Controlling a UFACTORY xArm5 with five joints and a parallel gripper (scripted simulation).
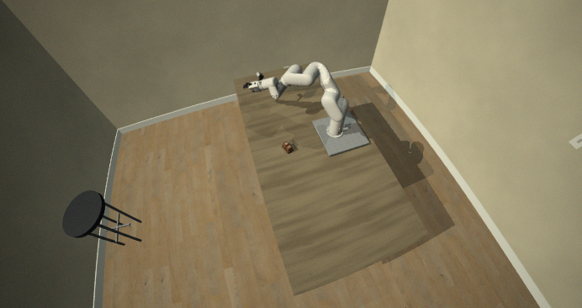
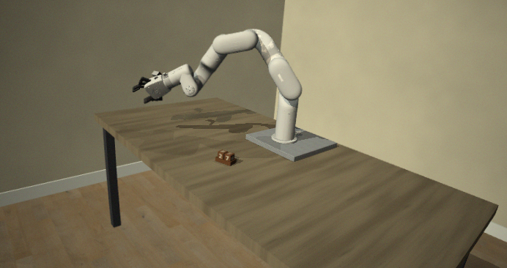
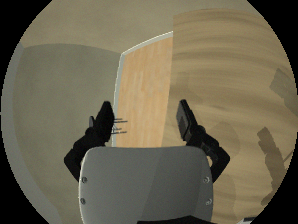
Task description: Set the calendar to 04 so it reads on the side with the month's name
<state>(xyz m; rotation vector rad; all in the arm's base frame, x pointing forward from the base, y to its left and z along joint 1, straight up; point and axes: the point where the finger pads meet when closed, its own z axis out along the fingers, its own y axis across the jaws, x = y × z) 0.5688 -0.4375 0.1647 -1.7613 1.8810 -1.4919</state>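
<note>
My gripper (image 2: 141, 92) hangs in the air over the far left corner of the table (image 2: 330, 209), fingers spread fully apart, nothing between them. The wrist view shows the table, floor and walls past the tips. Further right, the calendar tray (image 2: 224, 162) sits flat some way in from the front edge, well apart from my tool, just left of my base plate (image 2: 315, 149). Both cubes (image 2: 226, 156) stand side by side in it; the right digit looks like 7, the left is too small to read. Judgement: nothing done yet. The approach, both cube turns, reseating and release all remain.
</note>
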